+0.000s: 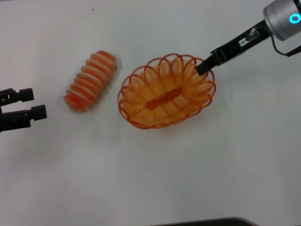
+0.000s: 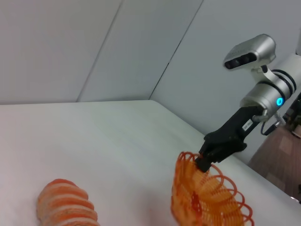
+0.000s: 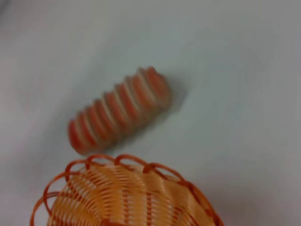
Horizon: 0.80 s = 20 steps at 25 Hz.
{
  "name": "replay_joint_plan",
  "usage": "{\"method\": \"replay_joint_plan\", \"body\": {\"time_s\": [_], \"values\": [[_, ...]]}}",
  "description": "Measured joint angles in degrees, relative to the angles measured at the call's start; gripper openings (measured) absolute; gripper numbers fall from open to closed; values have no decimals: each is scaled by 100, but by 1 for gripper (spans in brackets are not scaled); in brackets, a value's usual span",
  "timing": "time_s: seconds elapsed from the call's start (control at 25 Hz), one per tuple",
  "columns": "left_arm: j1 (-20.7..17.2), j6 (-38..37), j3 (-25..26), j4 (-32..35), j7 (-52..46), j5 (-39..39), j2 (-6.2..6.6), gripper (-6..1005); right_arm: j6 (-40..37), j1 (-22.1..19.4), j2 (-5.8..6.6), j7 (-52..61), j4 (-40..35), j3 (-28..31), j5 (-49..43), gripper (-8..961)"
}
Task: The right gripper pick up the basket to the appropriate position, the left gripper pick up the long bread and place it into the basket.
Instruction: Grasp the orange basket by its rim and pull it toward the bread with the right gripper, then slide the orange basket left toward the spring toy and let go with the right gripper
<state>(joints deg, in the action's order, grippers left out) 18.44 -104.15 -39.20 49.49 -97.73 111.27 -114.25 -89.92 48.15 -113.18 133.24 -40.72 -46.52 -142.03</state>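
Note:
The orange wire basket (image 1: 165,92) sits mid-table, tilted, with its far right rim raised. My right gripper (image 1: 203,66) is shut on that rim; it also shows in the left wrist view (image 2: 205,160) gripping the basket (image 2: 207,197). The long bread (image 1: 90,80), banded orange and cream, lies on the table left of the basket, apart from it. It shows in the left wrist view (image 2: 66,205) and in the right wrist view (image 3: 120,109) beyond the basket's rim (image 3: 127,188). My left gripper (image 1: 35,103) is open at the far left, away from the bread.
The white table (image 1: 150,179) spreads around both objects. A dark edge (image 1: 207,222) shows at the table's front. In the left wrist view, grey walls (image 2: 94,47) stand behind the table.

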Motion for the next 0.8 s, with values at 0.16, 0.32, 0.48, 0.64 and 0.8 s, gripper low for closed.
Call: {"method": "replay_joint_plan", "body": {"time_s": [0.16,0.32,0.48,0.64,0.8], "values": [[2,4,0,0,-9,0,10,870,-91,-256,86,7,105,288,498,61],[26,23,0,0,-9,0,12,870,140,-458,66,24,391,487,703,59],[65,25,0,0,-9,0,14,870,598,-559,-2,36,635,498,678,57],[115,43,0,0,-14,0,16,870,983,-661,-32,99,789,519,645,78],[147,61,-12,0,-16,11,17,870,1193,-713,-100,177,805,464,621,99]]}}
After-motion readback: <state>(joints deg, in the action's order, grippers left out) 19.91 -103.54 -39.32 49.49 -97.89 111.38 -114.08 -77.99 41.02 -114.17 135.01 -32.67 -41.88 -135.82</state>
